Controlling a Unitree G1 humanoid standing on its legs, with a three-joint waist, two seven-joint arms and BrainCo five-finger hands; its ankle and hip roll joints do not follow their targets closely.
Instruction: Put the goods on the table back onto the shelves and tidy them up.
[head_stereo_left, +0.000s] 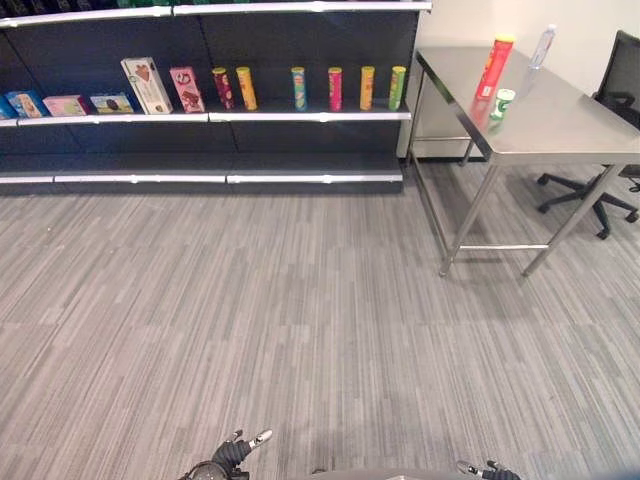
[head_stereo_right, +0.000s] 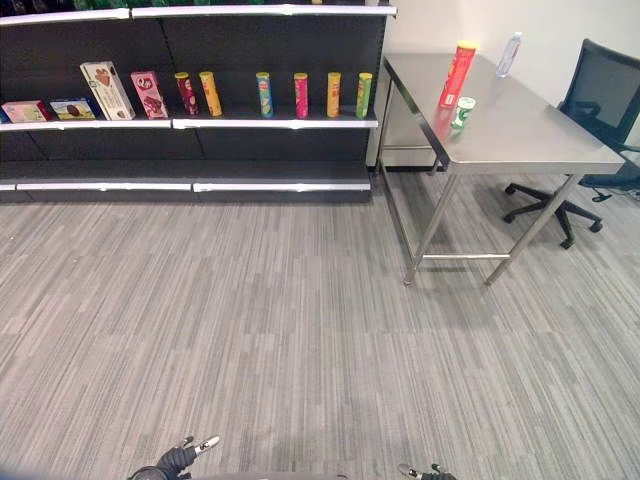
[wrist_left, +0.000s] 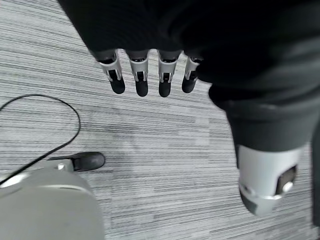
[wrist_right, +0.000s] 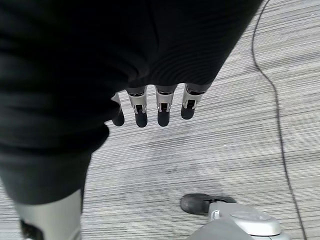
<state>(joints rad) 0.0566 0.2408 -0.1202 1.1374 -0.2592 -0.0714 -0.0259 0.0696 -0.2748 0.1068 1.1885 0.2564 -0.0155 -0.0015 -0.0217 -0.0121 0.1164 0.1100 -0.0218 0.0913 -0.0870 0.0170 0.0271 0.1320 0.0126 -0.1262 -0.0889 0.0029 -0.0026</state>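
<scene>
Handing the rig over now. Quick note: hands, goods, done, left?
Left hand and right hand: both open, empty, hanging over the floor.
On the steel table: tall red can, small green can, clear bottle.
Shelf already holds boxes and a row of cans.
Done: nothing visibly moved. Left: carry all three to the shelf and tidy.

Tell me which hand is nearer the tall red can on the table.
Right. The right hand hangs low below the tall red can; the left hand hangs further left.

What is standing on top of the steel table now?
On the steel table: a tall red can, a small green can and a clear bottle. Nothing covers them.
</scene>
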